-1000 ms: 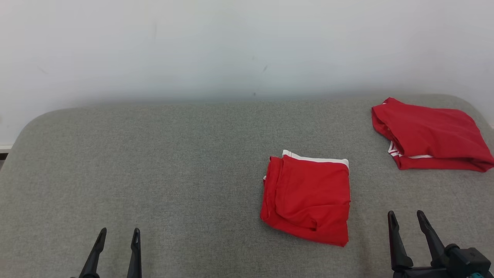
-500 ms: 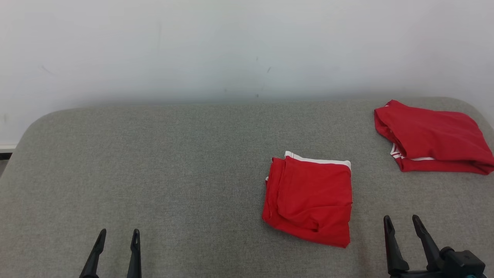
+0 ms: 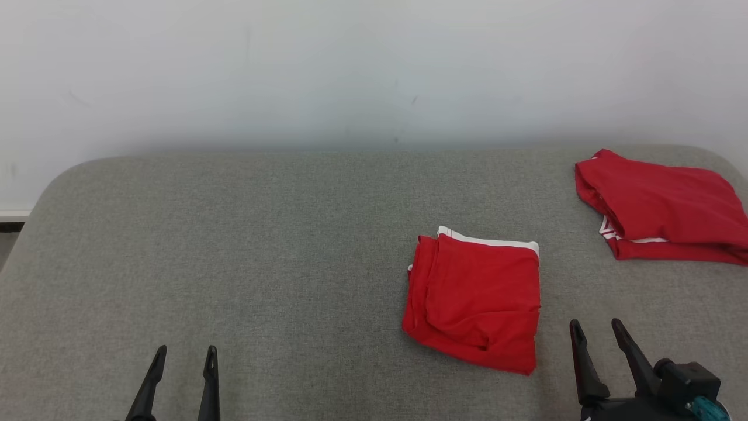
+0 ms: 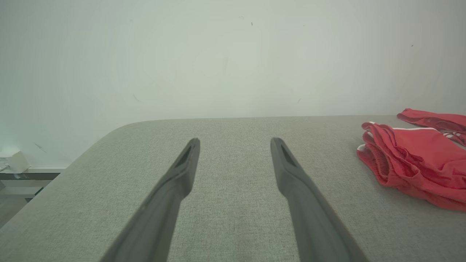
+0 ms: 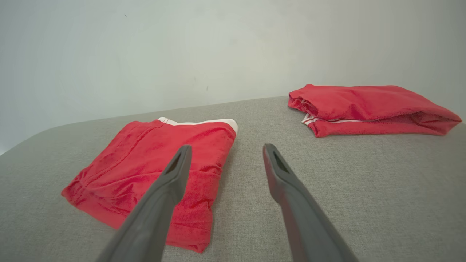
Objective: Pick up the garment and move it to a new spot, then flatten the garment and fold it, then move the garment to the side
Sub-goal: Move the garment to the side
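Observation:
A red garment (image 3: 476, 298) with a white waistband edge lies folded into a square on the grey padded table (image 3: 263, 263), right of centre. It also appears in the right wrist view as the garment (image 5: 120, 163) and at the right edge of the left wrist view as the garment (image 4: 411, 163). My right gripper (image 3: 595, 323) is open just right of its near corner, above the cloth surface, holding nothing; its own view shows the gripper (image 5: 227, 147) over the garment's right edge. My left gripper (image 3: 186, 351) is open and empty at the near left, far from the garment, seen too as the gripper (image 4: 236, 142).
A second folded red garment (image 3: 660, 204) lies at the table's far right corner, also visible as the garment (image 5: 364, 103). A pale wall (image 3: 374, 70) stands right behind the table. The table's rounded left corner (image 3: 52, 181) drops off to the floor.
The camera has shifted slightly, sliding the scene right. My right gripper has drifted left, closer to the folded garment. Both grippers remain open; the garments have not moved.

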